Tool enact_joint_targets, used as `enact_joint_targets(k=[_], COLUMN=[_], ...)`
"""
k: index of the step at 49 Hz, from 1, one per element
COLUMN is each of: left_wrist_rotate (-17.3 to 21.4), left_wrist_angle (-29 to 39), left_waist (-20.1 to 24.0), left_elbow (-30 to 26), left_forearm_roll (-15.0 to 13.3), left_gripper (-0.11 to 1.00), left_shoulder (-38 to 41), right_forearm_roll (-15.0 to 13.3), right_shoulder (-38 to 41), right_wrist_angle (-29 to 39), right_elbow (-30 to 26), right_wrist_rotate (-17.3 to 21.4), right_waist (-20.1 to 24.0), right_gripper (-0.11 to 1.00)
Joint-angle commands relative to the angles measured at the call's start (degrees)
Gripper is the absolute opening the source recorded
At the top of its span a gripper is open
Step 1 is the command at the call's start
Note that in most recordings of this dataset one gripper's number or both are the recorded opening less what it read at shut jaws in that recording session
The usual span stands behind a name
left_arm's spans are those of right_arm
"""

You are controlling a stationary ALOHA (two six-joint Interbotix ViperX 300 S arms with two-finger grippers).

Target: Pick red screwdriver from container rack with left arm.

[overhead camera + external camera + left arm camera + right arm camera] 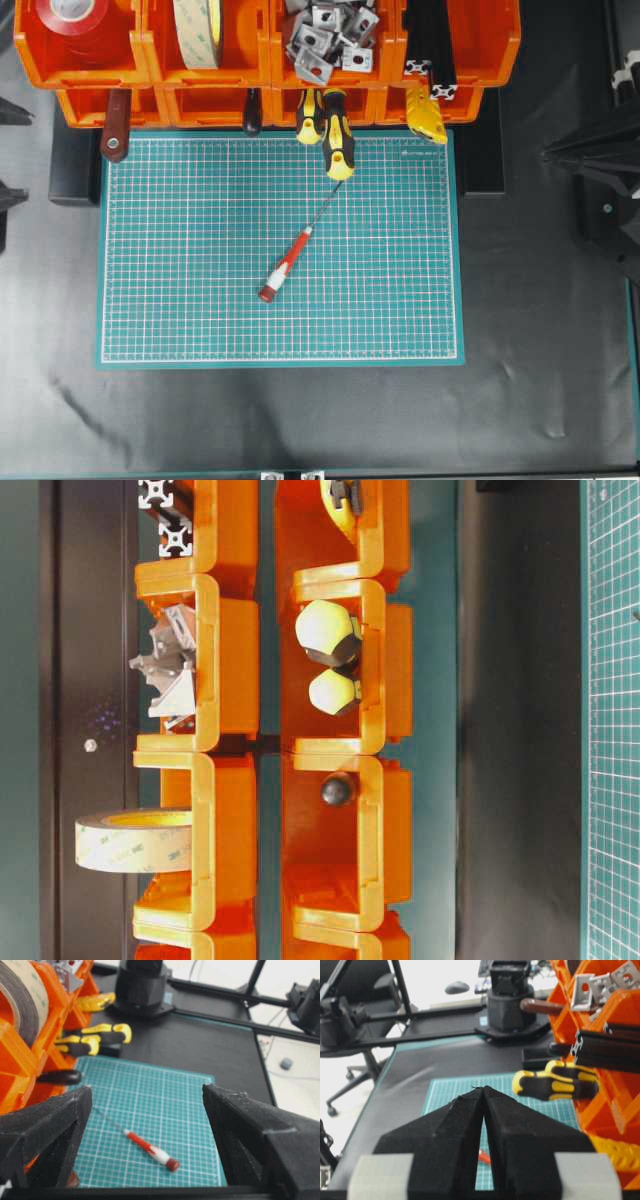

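Left wrist view: the left claw (145, 1125) stands wide, its two black fingers (45, 1130) framing the scene with nothing between them, and the red screwdriver (150, 1149) lies in that gap on the green cutting mat (165, 1105), cap end toward the camera, shaft running up-left toward the container rack (20, 1060). Over on the right wrist view, the right claw (483, 1110) is pressed closed, fingertips meeting with only a thin slit, holding nothing.

From overhead, the red screwdriver (292, 258) is out of the bins and rests diagonally near the middle of the mat (200, 300), free mat on every side of its handle. Its thin tip points up toward the yellow-and-black screwdrivers (335, 135) that stick out of the lower orange bins (200, 105) over the mat's top edge. A dark brown-red handle (115, 125) hangs over the mat's top-left corner. The black table (300, 420) runs open below and to either side of the mat. The right arm (600, 160) sits at the far right edge, well apart from the mat.
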Motion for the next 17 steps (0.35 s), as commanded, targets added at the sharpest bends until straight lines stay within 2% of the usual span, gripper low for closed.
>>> enact_joint_targets(k=[1,6,17], left_wrist_rotate=[-0.09,-0.18,-0.26], left_wrist_angle=[-0.35,-0.26,0.18], left_waist=[0.09,0.18,1.58], left_elbow=[-0.70,-0.62,-0.26], left_forearm_roll=[0.26,0.26,0.26], left_gripper=[0.86,0.86,0.86], left_shoulder=[0.35,0.44,1.41], right_forearm_roll=[-0.35,-0.62,-0.62], right_shoulder=[0.53,0.62,1.67], right_wrist_angle=[-2.99,-5.19,-5.45], right_elbow=[-1.93,-1.85,-1.32], right_wrist_rotate=[-0.09,-0.09,0.00], right_waist=[0.09,0.09,0.09], right_gripper=[0.01,0.01,0.01])
